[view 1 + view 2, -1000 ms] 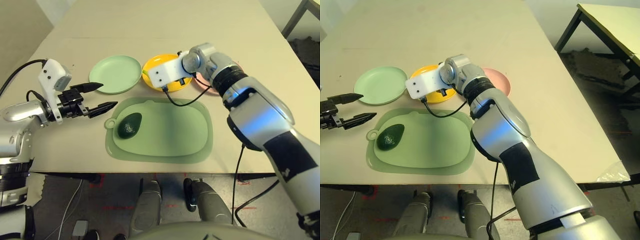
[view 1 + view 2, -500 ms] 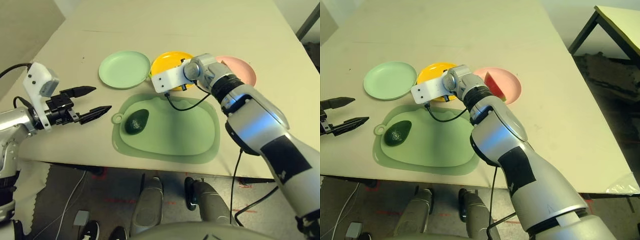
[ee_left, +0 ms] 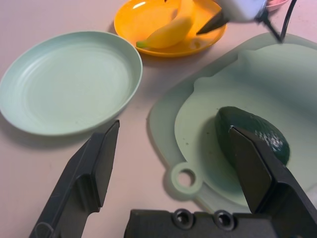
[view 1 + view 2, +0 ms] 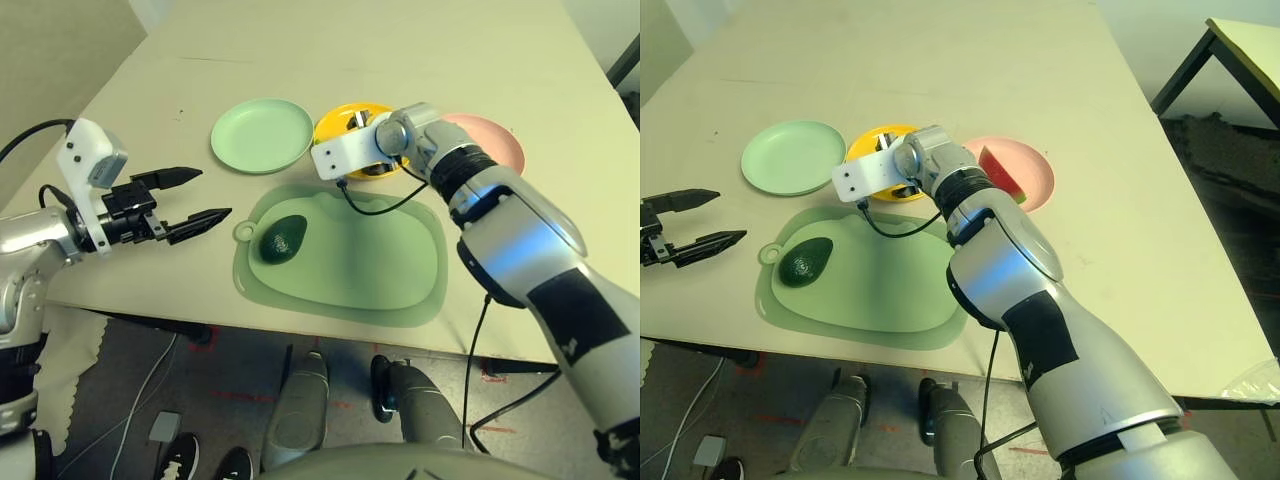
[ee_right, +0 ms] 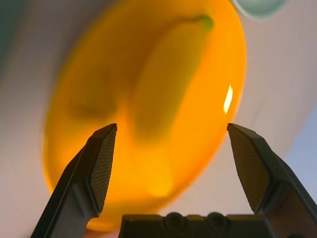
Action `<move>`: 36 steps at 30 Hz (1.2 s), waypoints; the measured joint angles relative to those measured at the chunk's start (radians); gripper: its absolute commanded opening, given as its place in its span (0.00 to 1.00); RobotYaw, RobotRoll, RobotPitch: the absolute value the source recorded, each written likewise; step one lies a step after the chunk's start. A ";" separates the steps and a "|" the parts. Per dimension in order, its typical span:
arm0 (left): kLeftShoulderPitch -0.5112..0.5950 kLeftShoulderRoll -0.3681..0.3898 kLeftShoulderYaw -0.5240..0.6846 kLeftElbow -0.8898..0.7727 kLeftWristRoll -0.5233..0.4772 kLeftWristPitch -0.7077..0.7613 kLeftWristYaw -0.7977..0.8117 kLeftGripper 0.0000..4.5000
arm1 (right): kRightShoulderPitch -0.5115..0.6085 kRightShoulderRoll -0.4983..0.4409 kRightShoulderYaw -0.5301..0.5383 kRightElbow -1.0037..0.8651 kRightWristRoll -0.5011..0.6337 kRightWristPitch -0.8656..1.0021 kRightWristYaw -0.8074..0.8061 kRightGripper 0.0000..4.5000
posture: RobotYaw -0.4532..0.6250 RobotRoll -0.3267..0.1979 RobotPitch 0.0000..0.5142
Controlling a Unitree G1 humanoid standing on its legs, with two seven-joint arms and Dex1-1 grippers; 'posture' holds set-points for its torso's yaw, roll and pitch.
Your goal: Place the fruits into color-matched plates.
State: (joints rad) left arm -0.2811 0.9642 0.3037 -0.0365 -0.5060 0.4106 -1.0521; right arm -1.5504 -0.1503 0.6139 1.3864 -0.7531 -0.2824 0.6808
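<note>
Banana [image 5: 163, 84] lies below the right arm's spread fingers [image 5: 101, 163].

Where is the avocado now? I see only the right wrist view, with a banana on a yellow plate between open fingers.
Observer: The avocado lies on the green mat, near the end that has the ring tab.
Operator: Is the left gripper holding it?
Observer: No. The left gripper is open and hangs over the table beside the mat, apart from the avocado.
Operator: Is the mint green plate free?
Observer: Yes, the mint green plate has nothing on it; it sits next to the yellow plate.
Operator: And the watermelon?
Observer: The watermelon wedge already rests on the pink plate.
</note>
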 measured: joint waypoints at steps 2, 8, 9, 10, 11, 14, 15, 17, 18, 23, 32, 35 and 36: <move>-0.028 0.000 -0.019 0.029 0.014 -0.028 -0.016 1.00 | -0.030 -0.037 -0.008 -0.003 0.007 -0.027 0.041 0.99 | 0.53 0.62 0.39; -0.100 0.004 -0.088 0.149 0.081 -0.139 -0.104 1.00 | -0.053 -0.166 -0.134 -0.040 0.161 -0.133 0.334 0.99 | 0.49 0.62 0.36; -0.115 0.004 -0.096 0.169 0.087 -0.154 -0.121 1.00 | -0.048 -0.188 -0.167 -0.050 0.198 -0.144 0.391 0.99 | 0.49 0.62 0.36; -0.133 0.006 -0.105 0.193 0.094 -0.175 -0.140 1.00 | -0.038 -0.212 -0.205 -0.066 0.241 -0.147 0.449 0.99 | 0.49 0.62 0.35; -0.144 0.013 -0.109 0.210 0.107 -0.196 -0.157 1.00 | -0.028 -0.231 -0.237 -0.081 0.282 -0.144 0.495 0.99 | 0.48 0.62 0.35; -0.203 0.037 -0.144 0.298 0.156 -0.308 -0.229 1.00 | 0.040 -0.273 -0.360 -0.162 0.428 -0.047 0.612 0.99 | 0.46 0.62 0.35; -0.222 0.040 -0.156 0.329 0.173 -0.349 -0.248 1.00 | 0.073 -0.282 -0.390 -0.199 0.469 0.001 0.639 0.99 | 0.46 0.62 0.35; -0.249 0.042 -0.179 0.380 0.203 -0.422 -0.280 1.00 | 0.151 -0.291 -0.438 -0.293 0.540 0.092 0.678 0.99 | 0.45 0.62 0.35; -0.274 0.042 -0.201 0.421 0.224 -0.478 -0.307 1.00 | 0.228 -0.297 -0.470 -0.394 0.591 0.168 0.695 0.99 | 0.45 0.62 0.35; -0.381 0.047 -0.267 0.574 0.306 -0.707 -0.415 1.00 | 0.594 -0.312 -0.528 -0.762 0.712 0.334 0.637 0.99 | 0.44 0.62 0.34; -0.438 0.063 -0.333 0.750 0.365 -0.950 -0.534 1.00 | 1.047 -0.302 -0.632 -1.149 0.987 0.365 0.623 0.99 | 0.43 0.62 0.33; -0.461 0.063 -0.357 0.781 0.363 -1.005 -0.550 1.00 | 1.137 -0.305 -0.627 -1.153 1.021 0.304 0.665 0.99 | 0.43 0.62 0.32; -0.465 0.062 -0.369 0.786 0.360 -1.016 -0.550 1.00 | 1.155 -0.302 -0.626 -1.151 1.035 0.288 0.680 0.99 | 0.43 0.62 0.32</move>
State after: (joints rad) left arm -0.7461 1.0267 -0.0650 0.7494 -0.1460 -0.6059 -1.6025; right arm -0.3957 -0.4520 -0.0118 0.2355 0.2823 0.0059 1.3608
